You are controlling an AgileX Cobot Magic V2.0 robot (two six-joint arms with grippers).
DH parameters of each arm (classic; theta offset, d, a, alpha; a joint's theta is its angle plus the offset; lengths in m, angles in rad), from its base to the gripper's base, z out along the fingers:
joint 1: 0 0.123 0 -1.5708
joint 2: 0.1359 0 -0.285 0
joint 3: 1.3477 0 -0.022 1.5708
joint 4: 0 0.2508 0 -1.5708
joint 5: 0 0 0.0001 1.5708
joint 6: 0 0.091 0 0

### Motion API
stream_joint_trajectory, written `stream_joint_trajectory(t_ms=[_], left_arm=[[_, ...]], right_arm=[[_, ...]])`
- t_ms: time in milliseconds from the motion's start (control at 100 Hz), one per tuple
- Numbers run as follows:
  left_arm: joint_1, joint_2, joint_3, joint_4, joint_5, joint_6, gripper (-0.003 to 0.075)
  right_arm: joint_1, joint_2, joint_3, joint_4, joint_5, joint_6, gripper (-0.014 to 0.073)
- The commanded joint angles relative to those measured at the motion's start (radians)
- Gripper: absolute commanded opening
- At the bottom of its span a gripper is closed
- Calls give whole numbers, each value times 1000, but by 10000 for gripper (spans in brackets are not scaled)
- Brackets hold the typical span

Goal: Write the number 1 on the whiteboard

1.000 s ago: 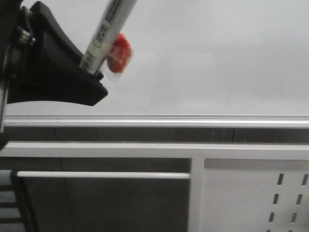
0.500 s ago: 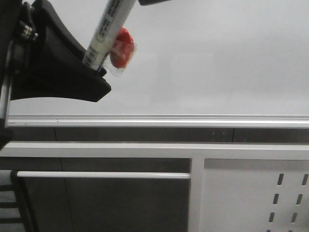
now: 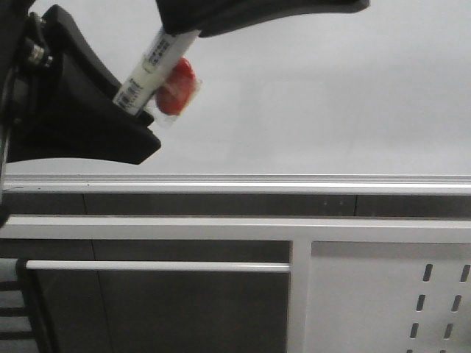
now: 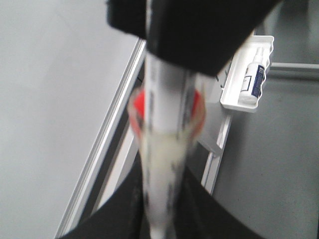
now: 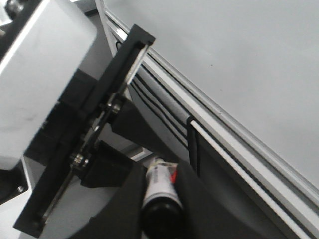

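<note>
Handover: we keep left fingers [image 3: 140, 110] pinching the white labelled plastic marker [image 3: 151, 68] until right fingers [image 5: 159, 199] are pinching its black end [image 5: 160, 211], then let go.

The whiteboard [image 3: 331, 88] stood upright, a plain glossy pale grey-white surface with a silver frame edge along its bottom, and no black stroke showed anywhere on it.

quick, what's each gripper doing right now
Left gripper: shut on the marker pen.
Right gripper: around the marker pen's black end, looks shut on it.
</note>
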Motion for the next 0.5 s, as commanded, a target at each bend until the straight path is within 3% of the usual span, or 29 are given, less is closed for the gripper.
stream_joint_trajectory(t_ms=[0, 50, 120, 490], left_arm=[[-9, -39, -35, 2, -122, -3, 288], [-9, -54, -35, 2, -141, -3, 395], [-9, -83, -35, 2, -155, -3, 472], [-9, -354, -35, -260, -87, -3, 482]], right_arm=[[3, -11, -36, 19, 4, -1, -77], [3, -11, -36, 6, 4, -1, -77], [3, -11, -36, -31, -1, -1, -77], [3, -31, -36, -41, -46, -1, -67]])
